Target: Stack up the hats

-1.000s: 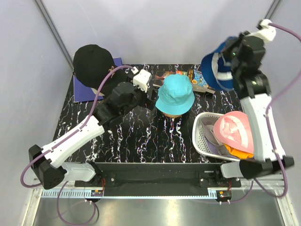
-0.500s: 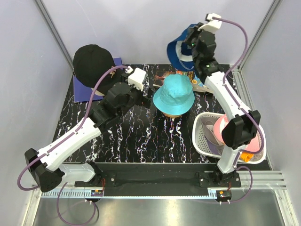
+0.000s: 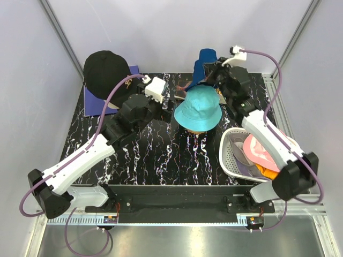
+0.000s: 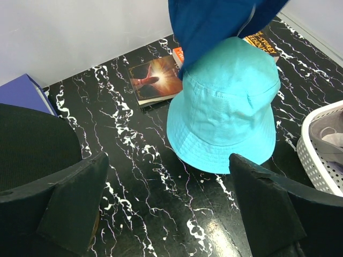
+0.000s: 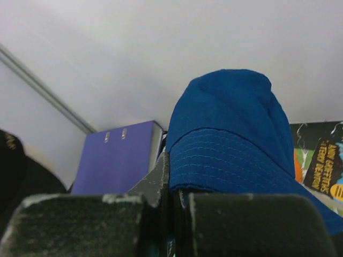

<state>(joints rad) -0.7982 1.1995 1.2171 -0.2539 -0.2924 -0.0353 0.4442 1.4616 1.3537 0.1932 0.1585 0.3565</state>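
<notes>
My right pincer (image 5: 170, 198) is clamped shut on the brim of the blue hat (image 5: 225, 128), which hangs limp just above and behind the teal hat (image 3: 199, 107) at the middle of the table (image 3: 139, 155). My left pincer (image 4: 169, 202) gapes wide, holding nothing. The fabric looks light and floppy, so I judge the brim the best hold. Whether blue touches the teal crown, I can't quite tell.

Book (image 4: 262, 42) at the far edge of the surface: yellow cover lettering, partly covered, of which "STOREY" can be made out. A second line below it is not legible. Black cap (image 3: 104, 72), far left corner: small gold lettering, too small to read.
</notes>
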